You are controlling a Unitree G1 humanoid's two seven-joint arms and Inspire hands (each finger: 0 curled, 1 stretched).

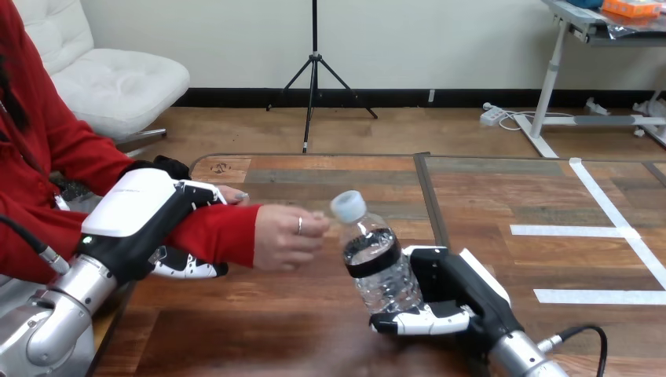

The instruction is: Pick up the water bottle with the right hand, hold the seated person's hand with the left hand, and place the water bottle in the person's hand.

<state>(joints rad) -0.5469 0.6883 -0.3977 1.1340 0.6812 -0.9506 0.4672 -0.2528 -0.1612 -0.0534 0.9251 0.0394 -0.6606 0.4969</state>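
Curling round tilted water bottle (381, 271), right hand (444, 302) near bench (259, 330) near edge; left hand (145, 212) clasping person's forearm (220, 236). With person's hand (284, 237) beside cap (348, 206) only, releasing now risking bottle toppling.

A robot test lab: white tape marks (571, 230) laid out on the wooden table (275, 322).

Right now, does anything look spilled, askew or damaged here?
Nothing is spilled or damaged. The bottle leans toward the person's hand, capped and gripped in the right hand. The left hand curls round the person's forearm, not the hand.
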